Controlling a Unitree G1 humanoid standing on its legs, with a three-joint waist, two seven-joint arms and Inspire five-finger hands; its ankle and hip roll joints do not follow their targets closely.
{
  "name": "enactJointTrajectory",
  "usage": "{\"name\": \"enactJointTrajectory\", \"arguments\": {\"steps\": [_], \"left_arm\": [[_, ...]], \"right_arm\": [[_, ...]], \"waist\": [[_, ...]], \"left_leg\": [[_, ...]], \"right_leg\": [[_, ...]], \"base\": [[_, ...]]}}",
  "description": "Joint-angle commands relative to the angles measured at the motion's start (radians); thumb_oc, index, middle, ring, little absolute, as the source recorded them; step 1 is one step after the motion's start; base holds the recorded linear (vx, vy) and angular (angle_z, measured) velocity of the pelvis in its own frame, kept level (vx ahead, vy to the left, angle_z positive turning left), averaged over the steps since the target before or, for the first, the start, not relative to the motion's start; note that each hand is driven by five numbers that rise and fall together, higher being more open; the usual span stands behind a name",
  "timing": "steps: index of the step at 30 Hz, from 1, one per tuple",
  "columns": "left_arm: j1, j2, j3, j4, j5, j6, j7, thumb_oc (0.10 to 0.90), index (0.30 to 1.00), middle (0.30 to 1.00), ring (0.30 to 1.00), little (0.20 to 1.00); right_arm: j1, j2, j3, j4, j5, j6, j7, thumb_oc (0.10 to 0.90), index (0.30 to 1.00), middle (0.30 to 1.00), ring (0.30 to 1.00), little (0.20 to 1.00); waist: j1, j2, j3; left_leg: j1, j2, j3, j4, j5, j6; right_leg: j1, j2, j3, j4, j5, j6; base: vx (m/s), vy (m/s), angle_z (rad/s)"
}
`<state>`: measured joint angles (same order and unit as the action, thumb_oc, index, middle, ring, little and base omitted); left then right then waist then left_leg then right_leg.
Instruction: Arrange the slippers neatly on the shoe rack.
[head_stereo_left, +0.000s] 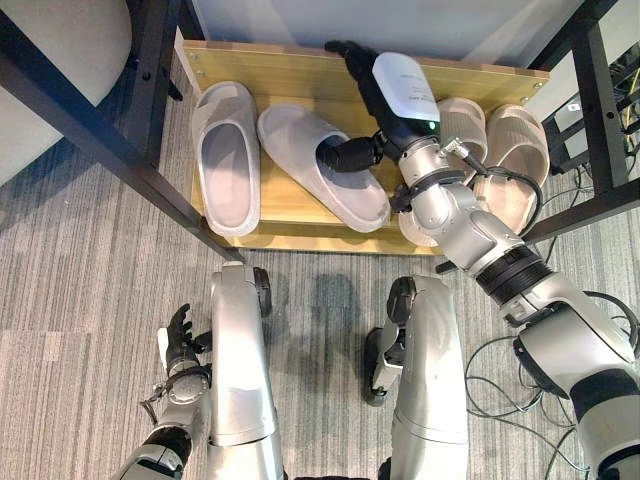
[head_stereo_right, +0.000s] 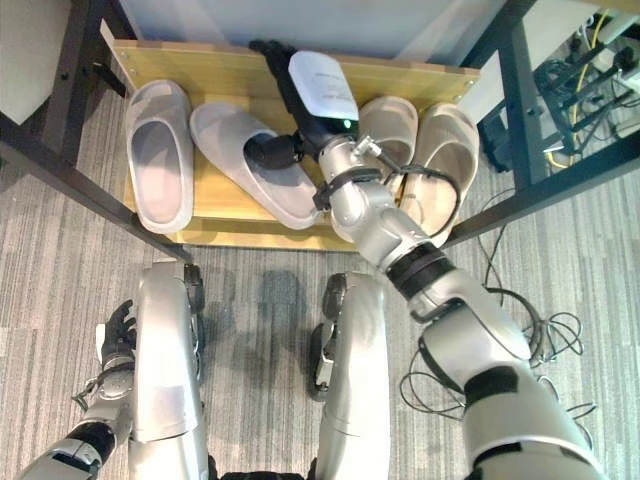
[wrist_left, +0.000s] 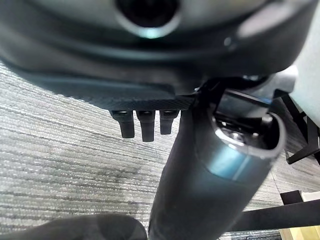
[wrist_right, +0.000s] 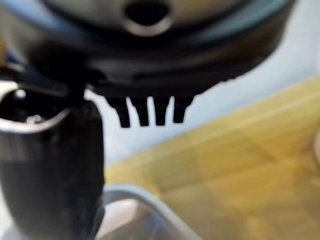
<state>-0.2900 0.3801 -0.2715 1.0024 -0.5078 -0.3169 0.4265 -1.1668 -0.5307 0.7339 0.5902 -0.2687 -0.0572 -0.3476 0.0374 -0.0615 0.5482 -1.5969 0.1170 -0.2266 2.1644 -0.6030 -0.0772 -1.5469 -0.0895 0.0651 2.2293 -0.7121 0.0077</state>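
Right hand (head_stereo_left: 385, 95) over shoe rack (head_stereo_left: 290, 65), fingers straight, thumb in tilted grey slipper (head_stereo_left: 320, 165). Second grey slipper (head_stereo_left: 227, 155) at 9 o'clock, beige pair (head_stereo_left: 495, 150) at 3. Left hand (head_stereo_left: 180, 340) relaxed near floor.

- The right arm covers much of the two beige slippers (head_stereo_left: 520, 150) on the wooden shelf (head_stereo_left: 290, 75).
- The right hand (head_stereo_left: 365, 85) hides part of the tilted grey slipper (head_stereo_left: 320, 165); its contact cannot be told.
- The shelf's far edge is in view below the picture's top edge.
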Motion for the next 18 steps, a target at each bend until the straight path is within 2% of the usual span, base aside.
{"name": "enactJointTrajectory", "arguments": {"steps": [1,7,13,14,18], "left_arm": [[0.01,-0.023,-0.073,-0.035,0.044,-0.024,-0.016,0.8,0.9,0.9,0.9,0.9],[0.013,-0.023,-0.071,-0.037,0.051,-0.016,-0.044,0.8,0.9,0.9,0.9,0.9],[0.023,-0.025,-0.069,-0.041,0.061,-0.011,-0.053,0.8,0.9,0.9,0.9,0.9],[0.03,-0.025,-0.057,-0.045,0.077,-0.01,-0.055,0.8,0.9,0.9,0.9,0.9],[0.041,-0.023,-0.057,-0.058,0.102,-0.005,-0.058,0.8,0.9,0.9,0.9,0.9]], "right_arm": [[-0.146,-0.007,-0.034,-0.105,0.01,-0.053,0.008,0.8,0.9,0.9,0.9,0.9],[-0.105,-0.063,-0.005,-0.157,0.043,-0.086,0.097,0.8,0.9,0.9,0.9,0.9],[-0.078,-0.125,-0.014,-0.217,0.013,-0.099,0.092,0.8,0.9,0.9,0.9,0.9],[-0.054,-0.169,-0.047,-0.306,-0.022,-0.109,0.087,0.8,0.9,0.9,0.9,0.9],[0.003,-0.198,-0.109,-0.376,-0.016,-0.119,0.092,0.8,0.9,0.9,0.9,0.9]], "waist": [[0.041,0.026,-0.028],[0.034,0.023,-0.028],[0.03,0.026,-0.028],[0.021,0.031,-0.028],[0.014,0.035,-0.028]], "left_leg": [[0.027,-0.055,-0.032,0.005,-0.13,0.08],[0.027,-0.057,-0.03,-0.003,-0.124,0.075],[0.027,-0.054,-0.027,-0.007,-0.124,0.075],[0.027,-0.055,-0.025,-0.007,-0.125,0.075],[0.027,-0.056,-0.023,-0.004,-0.125,0.075]], "right_leg": [[-0.023,-0.009,0.032,-0.029,-0.022,-0.091],[-0.023,-0.01,0.035,-0.034,-0.019,-0.09],[-0.023,-0.009,0.043,-0.035,-0.021,-0.087],[-0.023,-0.006,0.045,-0.035,-0.024,-0.085],[-0.023,-0.005,0.048,-0.032,-0.026,-0.082]], "base": [[0.0,0.0,0.0],[0.0,0.0,0.0],[0.0,0.0,0.0],[0.0,0.0,0.0],[0.0,0.0,0.0]]}}
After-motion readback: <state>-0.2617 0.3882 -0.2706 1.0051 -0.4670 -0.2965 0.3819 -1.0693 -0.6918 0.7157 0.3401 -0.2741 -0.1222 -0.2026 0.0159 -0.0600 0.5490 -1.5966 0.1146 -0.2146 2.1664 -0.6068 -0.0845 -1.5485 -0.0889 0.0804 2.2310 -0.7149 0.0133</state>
